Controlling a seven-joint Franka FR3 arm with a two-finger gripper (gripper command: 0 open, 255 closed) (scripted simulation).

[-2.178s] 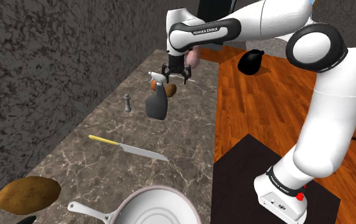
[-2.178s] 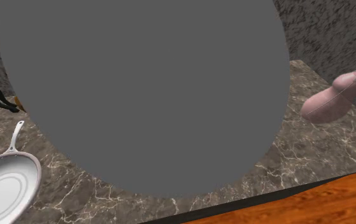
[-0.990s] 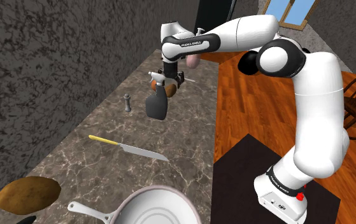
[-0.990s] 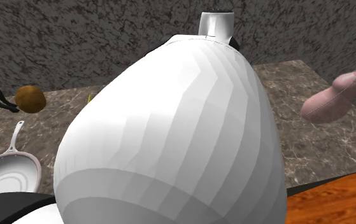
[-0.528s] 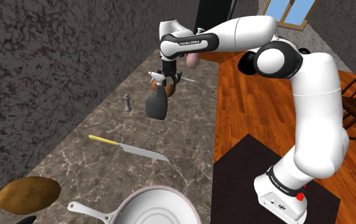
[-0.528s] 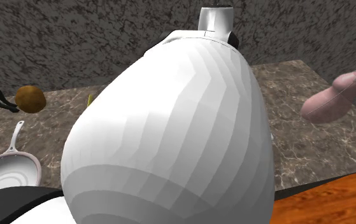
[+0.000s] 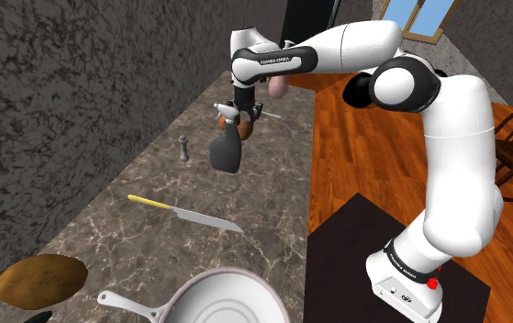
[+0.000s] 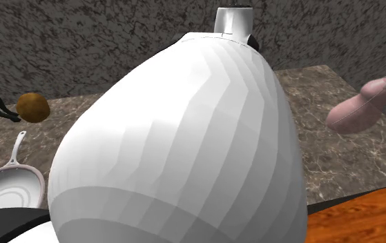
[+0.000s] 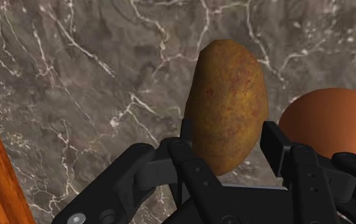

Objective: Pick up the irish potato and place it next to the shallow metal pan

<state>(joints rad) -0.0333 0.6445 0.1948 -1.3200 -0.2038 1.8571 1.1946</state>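
Wrist view: the pincer [image 9: 228,139] is clenched on the brown potato [image 9: 227,95], one black finger against each of its sides. The marbled counter [image 9: 74,83] lies behind it and a rounder orange-brown thing [image 9: 329,121] sits just beside. In the shoulder view the arm reaches to the counter's far end, the pincer low by a dark spray bottle [image 7: 226,151]. That is well apart from the shallow pan [image 7: 217,298] at the near end, where a larger potato [image 7: 41,280] lies.
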